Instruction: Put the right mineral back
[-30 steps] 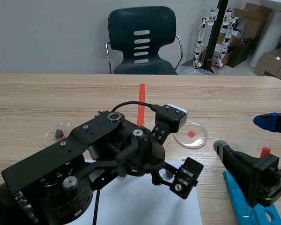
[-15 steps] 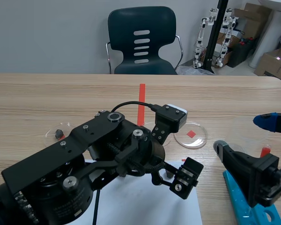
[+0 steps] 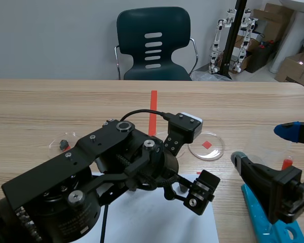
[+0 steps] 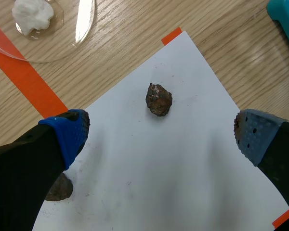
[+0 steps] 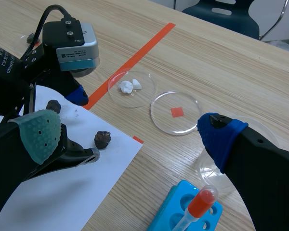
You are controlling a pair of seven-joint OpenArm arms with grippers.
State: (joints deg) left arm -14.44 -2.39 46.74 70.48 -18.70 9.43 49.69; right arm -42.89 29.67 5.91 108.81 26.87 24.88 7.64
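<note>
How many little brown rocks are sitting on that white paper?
2. The middle rock lies on the paper ahead of the left arm's open jaws; the edge rock sits by the paper's edge, half hidden behind a finger. Others may hide under the arm.

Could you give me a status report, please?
Tools: left tool open, right tool open. Target: brown mineral on paper, ahead of left tool, ungripped. Nothing blocking.

A dark teal chair is standing behind the wooden table before a plain grey wall, with cardboard boxes and small white robot figures sitting beyond.
</note>
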